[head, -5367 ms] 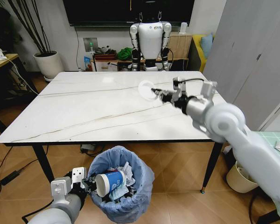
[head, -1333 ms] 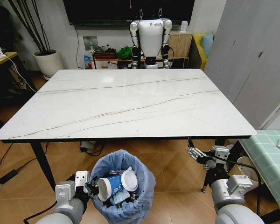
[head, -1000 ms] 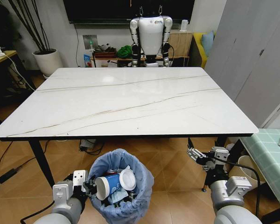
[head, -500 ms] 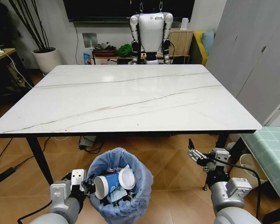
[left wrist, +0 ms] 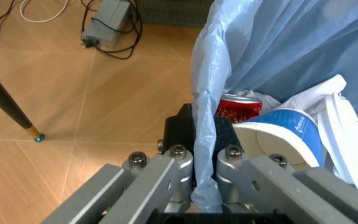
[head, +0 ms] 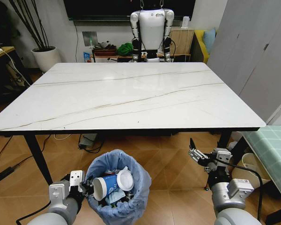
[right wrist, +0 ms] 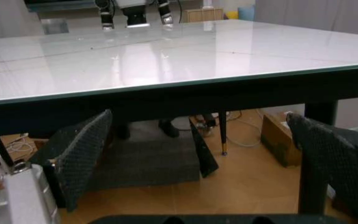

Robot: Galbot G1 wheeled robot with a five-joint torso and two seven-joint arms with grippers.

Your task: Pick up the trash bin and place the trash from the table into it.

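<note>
Low at the left, the left gripper (head: 83,185) is clamped on the rim of the bin (head: 141,185), its fingers (left wrist: 177,161) pinching the blue liner (left wrist: 205,126) between them in the left wrist view. The bin sits below the near edge of the bench (head: 131,96), in front of it, over the wood floor (head: 173,164). Inside it lie the trash pieces: a blue-white cup (head: 104,185) on its side with its mouth toward the left gripper, a white lid (head: 125,180) just beside the cup, a red can (left wrist: 237,107) behind the cup, and white tissues (head: 127,169) against the far wall of the liner. To the right, the right gripper (head: 194,153) hangs below the bench edge, well apart from the bin, with its two fingers (right wrist: 78,156) spread wide and nothing between them. In the right wrist view the bench edge crosses above those fingers.
</note>
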